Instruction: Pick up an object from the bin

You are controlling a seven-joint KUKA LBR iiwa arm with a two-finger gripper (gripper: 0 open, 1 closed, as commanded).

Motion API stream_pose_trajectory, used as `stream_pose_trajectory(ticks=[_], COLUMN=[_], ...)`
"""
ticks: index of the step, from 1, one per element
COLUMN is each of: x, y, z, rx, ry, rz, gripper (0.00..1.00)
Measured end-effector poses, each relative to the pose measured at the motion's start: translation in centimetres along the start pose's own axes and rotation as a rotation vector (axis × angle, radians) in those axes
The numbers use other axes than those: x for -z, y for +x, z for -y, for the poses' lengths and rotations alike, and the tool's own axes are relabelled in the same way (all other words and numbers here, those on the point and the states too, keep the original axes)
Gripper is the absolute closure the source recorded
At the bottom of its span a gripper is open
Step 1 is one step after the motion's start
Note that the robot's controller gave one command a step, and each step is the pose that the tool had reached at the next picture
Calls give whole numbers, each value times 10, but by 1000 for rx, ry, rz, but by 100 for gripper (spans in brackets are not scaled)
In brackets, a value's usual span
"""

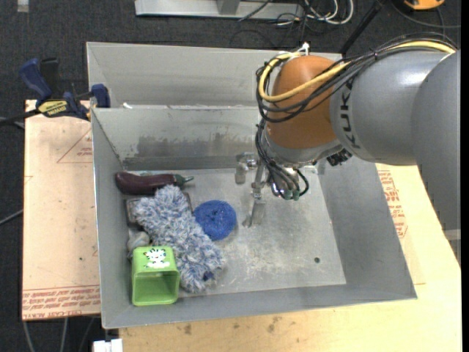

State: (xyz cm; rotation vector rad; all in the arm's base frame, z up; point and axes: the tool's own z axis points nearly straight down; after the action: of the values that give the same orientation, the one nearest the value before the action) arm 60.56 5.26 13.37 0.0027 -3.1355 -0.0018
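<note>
Grey metal bin [293,259], scuffed floor. Gripper [251,200]: hangs low just right of blue round scrubber [215,219], apparently empty, spread impossible to tell. Left of scrubber: fluffy blue-grey cloth [176,233], touching; beyond, purple eggplant toy [143,182], green cup [154,277]. Nothing lifted; whole pick remaining.

Dark speckled carpet [73,13] is covering the floor around my station. A grey metal stand base [220,4] is resting on it at the far side, with loose cables [326,6] lying tangled just beside it.
</note>
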Motion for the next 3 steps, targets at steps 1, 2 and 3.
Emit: stream_pose_trajectory(ticks=[1, 2, 3], x=[5, -10, -44], y=[-1, -12, -21], z=[0, -9, -45], rx=[-1, 54, 250], ry=[0, 2, 2], rz=[7, 15, 8], gripper=[0, 0, 0])
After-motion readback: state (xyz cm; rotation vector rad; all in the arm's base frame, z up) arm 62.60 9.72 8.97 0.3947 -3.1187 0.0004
